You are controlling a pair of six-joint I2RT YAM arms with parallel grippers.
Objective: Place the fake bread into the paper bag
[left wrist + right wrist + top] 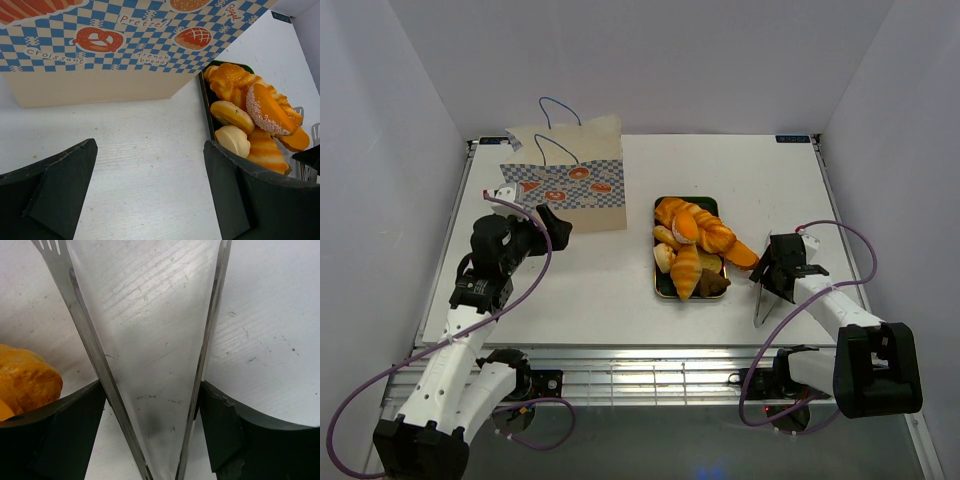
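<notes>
Bread (692,245) is piled on the dark green tray (658,290) mid-table: croissants, rolls and a sugared piece, heaped across each other. The paper bag (570,180) stands upright toward the far-left corner of the table (760,190), handles up and checkered band facing the near edge, well apart from the tray. The left gripper (150,145) is over bare table just near-side of the bag, well left of the tray. Its fingers are spread wide with nothing between them. The right gripper (152,387) is just right of the tray's near-right corner, low over the table. It straddles the metal tongs (90,350), and both fingers (75,430) touch the outer sides of the two arms, so it is clamped on them, though the arms are still splayed. The tongs' tips point away from the wrist, and a piece of bread is at the left edge of the right wrist view.
</notes>
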